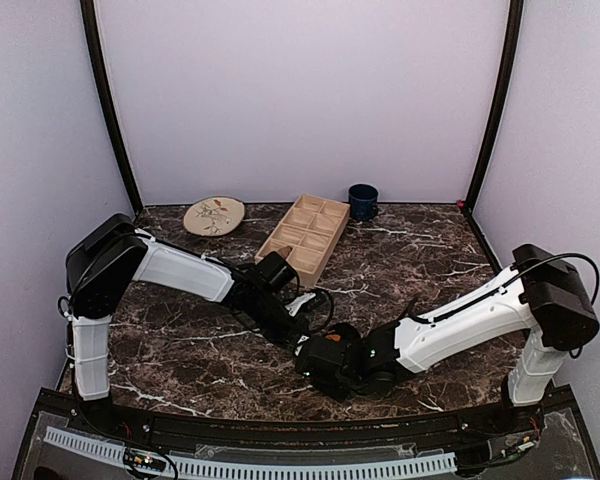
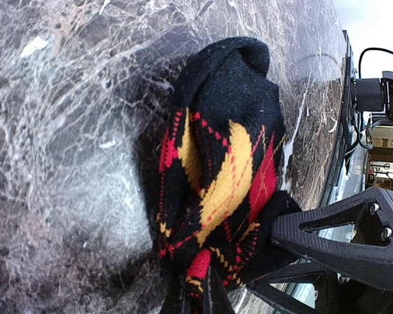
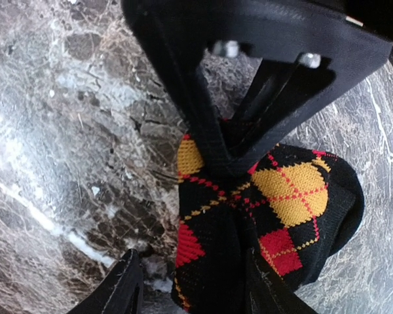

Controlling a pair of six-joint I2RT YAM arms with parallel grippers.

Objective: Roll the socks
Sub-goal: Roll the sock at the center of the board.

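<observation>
The socks [image 2: 223, 163] are a black bundle with red and yellow argyle diamonds, lying bunched on the dark marble table [image 1: 430, 260]. My left gripper [image 2: 203, 284] is shut on the near end of the bundle and pinches a fold. In the right wrist view the socks [image 3: 295, 196] lie under the left gripper [image 3: 216, 154], which comes in from above. My right gripper [image 3: 193, 288] is open, with one finger on bare marble and the other over the socks. In the top view both grippers meet near the front middle, the left [image 1: 305, 340] and the right [image 1: 327, 362], and they hide the socks.
A round patterned plate [image 1: 214, 215], a wooden compartment tray [image 1: 305, 236] and a dark blue mug [image 1: 362, 201] stand along the back of the table. The table's front edge is just in front of the grippers.
</observation>
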